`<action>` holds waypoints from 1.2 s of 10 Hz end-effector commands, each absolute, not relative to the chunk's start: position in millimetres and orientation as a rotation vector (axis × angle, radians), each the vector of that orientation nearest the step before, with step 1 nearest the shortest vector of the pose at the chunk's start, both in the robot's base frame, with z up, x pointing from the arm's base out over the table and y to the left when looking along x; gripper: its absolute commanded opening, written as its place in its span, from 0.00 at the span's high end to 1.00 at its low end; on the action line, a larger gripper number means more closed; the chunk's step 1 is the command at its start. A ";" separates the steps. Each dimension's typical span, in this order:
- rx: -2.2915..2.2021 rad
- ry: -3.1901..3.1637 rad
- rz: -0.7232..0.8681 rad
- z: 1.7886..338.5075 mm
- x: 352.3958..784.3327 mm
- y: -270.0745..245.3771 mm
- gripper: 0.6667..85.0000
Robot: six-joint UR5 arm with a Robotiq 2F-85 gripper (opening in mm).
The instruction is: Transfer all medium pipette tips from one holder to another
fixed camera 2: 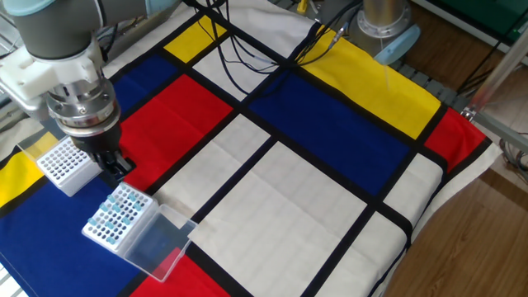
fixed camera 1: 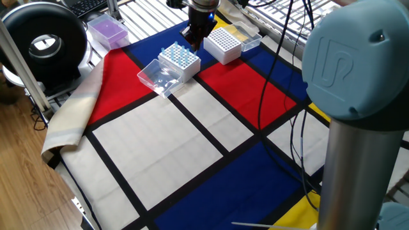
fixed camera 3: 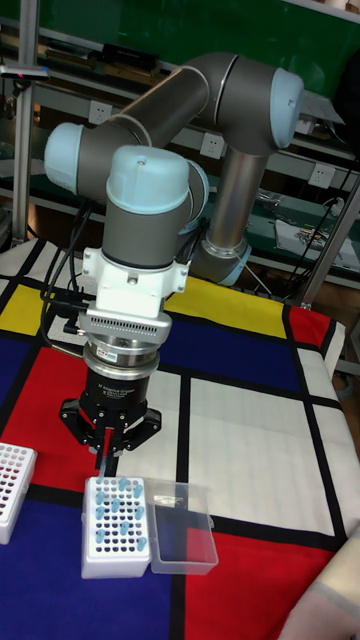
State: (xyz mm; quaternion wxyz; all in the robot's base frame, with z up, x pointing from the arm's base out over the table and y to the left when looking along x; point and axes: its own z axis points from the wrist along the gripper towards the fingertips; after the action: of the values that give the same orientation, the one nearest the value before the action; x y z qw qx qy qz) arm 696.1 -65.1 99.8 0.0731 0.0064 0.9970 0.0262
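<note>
Several medium pipette tips (fixed camera 1: 178, 52) stand pale blue in a white holder (fixed camera 2: 120, 218) whose lid (fixed camera 2: 162, 244) lies open beside it. My gripper (fixed camera 3: 104, 458) hangs just above the far edge of that holder (fixed camera 3: 113, 514). Its fingers are pressed together with a thin sliver, which looks like one tip, poking down between them. A white holder (fixed camera 1: 224, 44) with rows of empty-looking holes stands right behind it (fixed camera 2: 64, 163). From the first fixed camera my gripper (fixed camera 1: 195, 42) hovers between the two holders.
A purple box (fixed camera 1: 107, 30) sits at the back left beside a black round device (fixed camera 1: 43, 39). Cables (fixed camera 2: 272, 49) trail over the yellow and blue cloth panels. The arm's grey base column (fixed camera 1: 358, 128) fills the right foreground. The cloth's edge (fixed camera 1: 64, 128) hangs over the table's left side.
</note>
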 end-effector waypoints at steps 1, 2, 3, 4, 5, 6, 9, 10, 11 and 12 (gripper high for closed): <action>0.030 3.003 0.082 113.6 697.2 -61.9 0.99; 0.028 3.003 0.081 116.3 698.4 -61.7 0.99; 0.030 3.005 0.077 119.4 699.5 -62.0 0.99; 0.028 3.010 0.054 124.4 699.7 -64.7 0.99; 0.031 3.014 0.054 130.3 699.4 -63.4 0.99; 0.031 3.016 0.059 134.9 698.5 -62.0 0.99; 0.021 3.025 0.003 142.9 693.0 -69.2 0.99; -0.005 3.025 -0.036 145.3 690.6 -77.8 0.99; -0.019 3.023 -0.074 146.1 687.9 -86.9 0.99; -0.021 3.017 -0.074 143.5 685.0 -91.9 0.99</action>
State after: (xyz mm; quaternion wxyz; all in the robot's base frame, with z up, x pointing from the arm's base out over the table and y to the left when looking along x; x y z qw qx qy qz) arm 690.1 -80.2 139.9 0.0589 -0.0024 0.9982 -0.0139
